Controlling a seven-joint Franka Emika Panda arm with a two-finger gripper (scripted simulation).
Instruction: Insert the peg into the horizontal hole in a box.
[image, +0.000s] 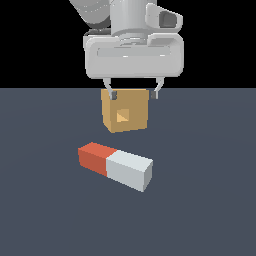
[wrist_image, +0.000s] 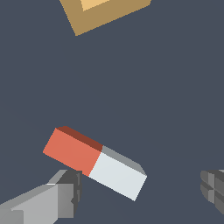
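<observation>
The peg (image: 115, 165) lies flat on the bench (image: 210, 210), nearest the exterior camera, skewed to the box face. My hand (image: 132, 93) hangs above, empty, fingers spread. I should yaw to span the peg's narrow sides before descending. Beyond stands the box (image: 125, 110), its hole (image: 122, 116) well apart from the peg.

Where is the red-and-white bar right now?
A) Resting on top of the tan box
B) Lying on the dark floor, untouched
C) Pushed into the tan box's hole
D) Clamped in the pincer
B: the red-orange and white rectangular bar lies flat on the dark grey floor, while the open grey pincer hangs above, its fingers clear of it.
</observation>
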